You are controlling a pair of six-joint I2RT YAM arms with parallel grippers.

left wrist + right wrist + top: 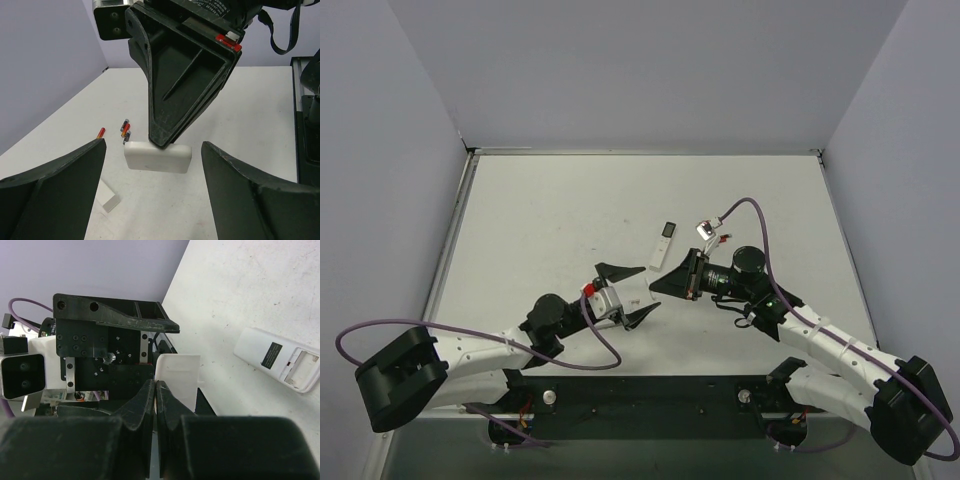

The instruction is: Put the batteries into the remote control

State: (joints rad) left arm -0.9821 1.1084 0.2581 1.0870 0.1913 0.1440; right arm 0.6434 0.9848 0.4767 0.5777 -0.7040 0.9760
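Note:
The remote control [663, 243] lies white face up on the table, with a small dark rectangle and an open battery bay [300, 363] at one end. My right gripper [156, 383] is shut on the edge of a thin white battery cover [179, 376], holding it well above the table. My left gripper [154, 145] faces it, open, one finger on each side of the cover [158, 158], apart from it. Four small batteries [125, 131], red and dark, lie on the table beyond the cover. In the top view both grippers [653, 288] meet near the table's middle.
The end of a white block [108, 198] shows beside my left gripper's finger; I cannot tell what it is. Grey walls [410, 120] close the table on three sides. The right arm's purple cable [760, 215] loops above the table.

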